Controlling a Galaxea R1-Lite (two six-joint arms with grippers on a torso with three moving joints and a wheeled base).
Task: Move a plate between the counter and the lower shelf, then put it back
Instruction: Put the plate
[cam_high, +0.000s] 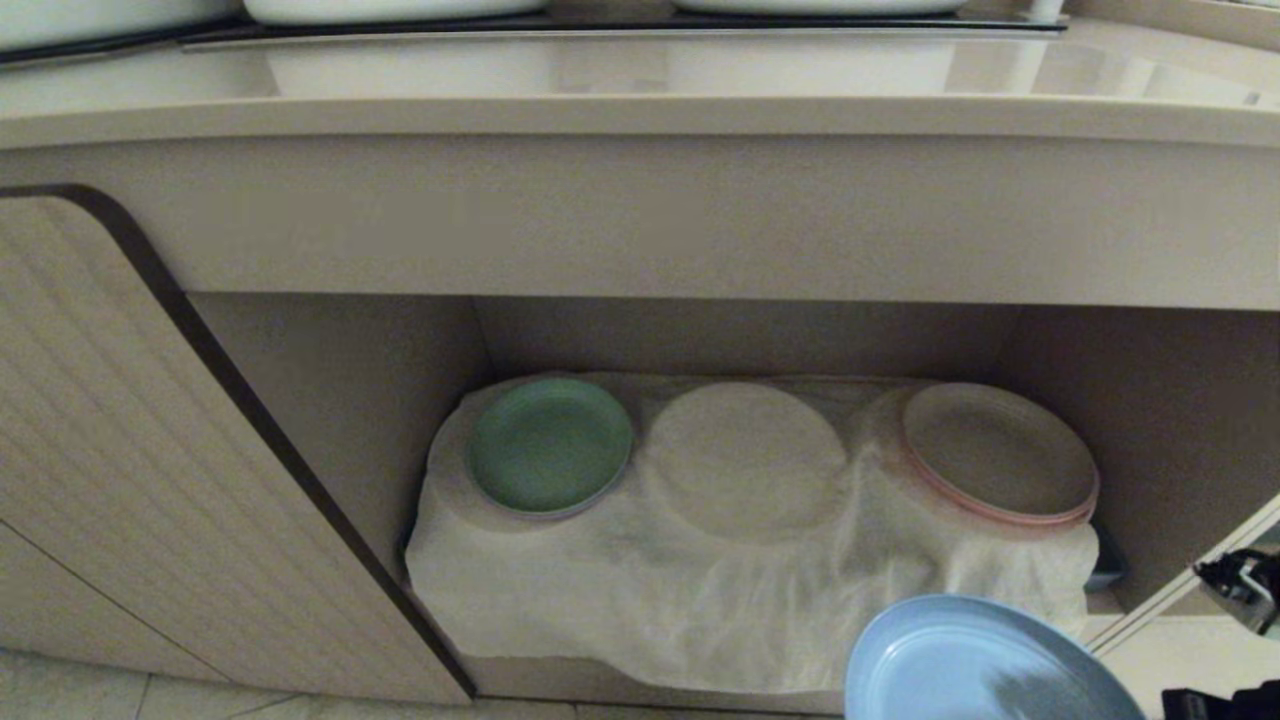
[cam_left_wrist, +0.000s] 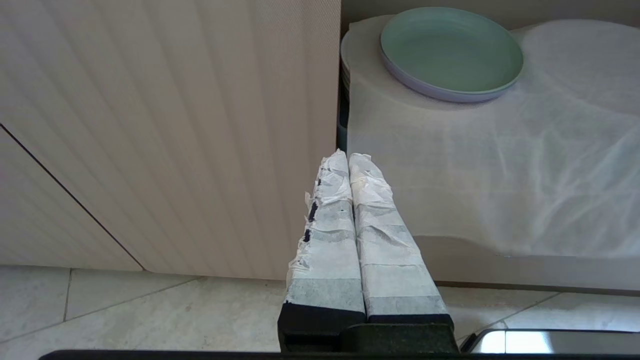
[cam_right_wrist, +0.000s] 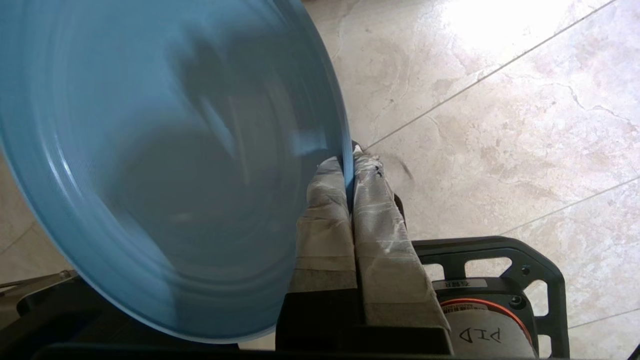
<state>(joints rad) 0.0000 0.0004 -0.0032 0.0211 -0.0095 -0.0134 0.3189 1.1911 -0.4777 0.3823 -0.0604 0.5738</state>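
Observation:
The light-blue plate hangs tilted in the air, low and to the right in front of the lower shelf. In the right wrist view my right gripper is shut on the rim of the plate, one taped finger on each face, above the tiled floor. A rumpled white cloth covers the shelf's round humps, and the middle hump is bare. The counter runs across the top of the head view. My left gripper is shut and empty, parked low by the cabinet door.
A green plate sits on the left hump and a beige pink-edged plate on the right one. A ribbed cabinet door stands left of the recess. White dishes rest at the counter's back.

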